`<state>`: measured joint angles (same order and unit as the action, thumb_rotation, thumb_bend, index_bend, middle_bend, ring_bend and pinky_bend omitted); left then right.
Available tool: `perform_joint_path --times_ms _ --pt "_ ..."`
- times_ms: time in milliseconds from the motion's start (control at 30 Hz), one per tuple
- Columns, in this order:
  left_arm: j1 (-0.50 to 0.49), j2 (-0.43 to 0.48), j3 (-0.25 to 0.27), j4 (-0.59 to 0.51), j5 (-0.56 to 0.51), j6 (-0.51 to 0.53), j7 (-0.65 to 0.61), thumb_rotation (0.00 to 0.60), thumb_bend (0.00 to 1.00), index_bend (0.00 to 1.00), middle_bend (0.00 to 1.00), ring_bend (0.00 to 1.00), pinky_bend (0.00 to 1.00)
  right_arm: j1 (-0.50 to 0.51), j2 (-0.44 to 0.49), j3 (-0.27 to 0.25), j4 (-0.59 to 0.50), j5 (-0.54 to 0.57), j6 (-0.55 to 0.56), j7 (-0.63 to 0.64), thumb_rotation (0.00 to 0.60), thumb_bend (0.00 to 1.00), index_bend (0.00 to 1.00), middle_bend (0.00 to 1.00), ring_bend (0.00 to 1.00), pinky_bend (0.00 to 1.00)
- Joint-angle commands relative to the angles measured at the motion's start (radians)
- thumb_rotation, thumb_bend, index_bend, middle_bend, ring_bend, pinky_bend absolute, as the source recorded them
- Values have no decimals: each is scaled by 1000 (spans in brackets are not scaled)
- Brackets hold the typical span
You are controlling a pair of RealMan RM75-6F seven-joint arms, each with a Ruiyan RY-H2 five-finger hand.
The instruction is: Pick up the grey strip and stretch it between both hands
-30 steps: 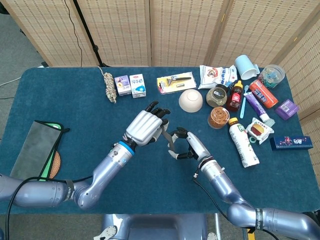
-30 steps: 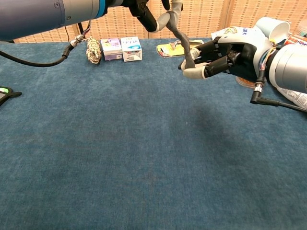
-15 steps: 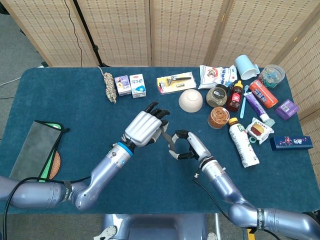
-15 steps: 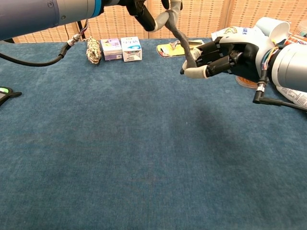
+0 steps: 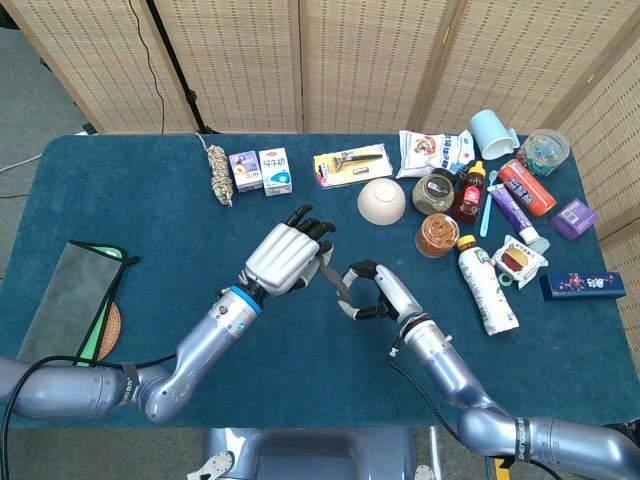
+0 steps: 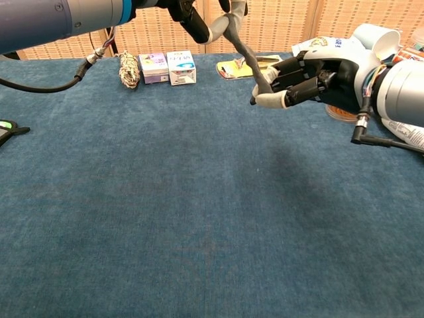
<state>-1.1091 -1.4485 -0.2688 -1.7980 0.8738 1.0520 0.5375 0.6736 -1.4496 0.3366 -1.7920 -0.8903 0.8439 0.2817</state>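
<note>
Left hand [image 6: 199,14] and right hand [image 6: 311,79] each hold an end of the grey strip [image 6: 246,61], lifted off the surface [image 6: 199,218]. To stretch well: keep both grips firm, pull hands apart evenly w/o twisting.

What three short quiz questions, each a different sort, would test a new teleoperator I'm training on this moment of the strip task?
1. True or false: the grey strip lies flat on the table.
2. Which hand holds the strip's higher end in the chest view: A) left hand B) right hand C) neither?
3. Fill in: in the head view, the white bowl sits upside down just left of a ____ jar.

Key
1. False: it hangs in the air between both hands.
2. A.
3. Glass.
</note>
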Motion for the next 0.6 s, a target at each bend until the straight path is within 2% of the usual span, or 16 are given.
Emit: perform_joint_path --times_ms 33,600 --pt "1 3 -3 0 3 2 0 600 612 725 260 223 73 -1 1 -1 -2 0 0 0 600 731 698 399 173 0" --pt "19 37 -15 -1 14 14 -10 600 612 765 317 275 91 -10 16 -5 -7 -8 -5 15 600 743 705 407 190 0"
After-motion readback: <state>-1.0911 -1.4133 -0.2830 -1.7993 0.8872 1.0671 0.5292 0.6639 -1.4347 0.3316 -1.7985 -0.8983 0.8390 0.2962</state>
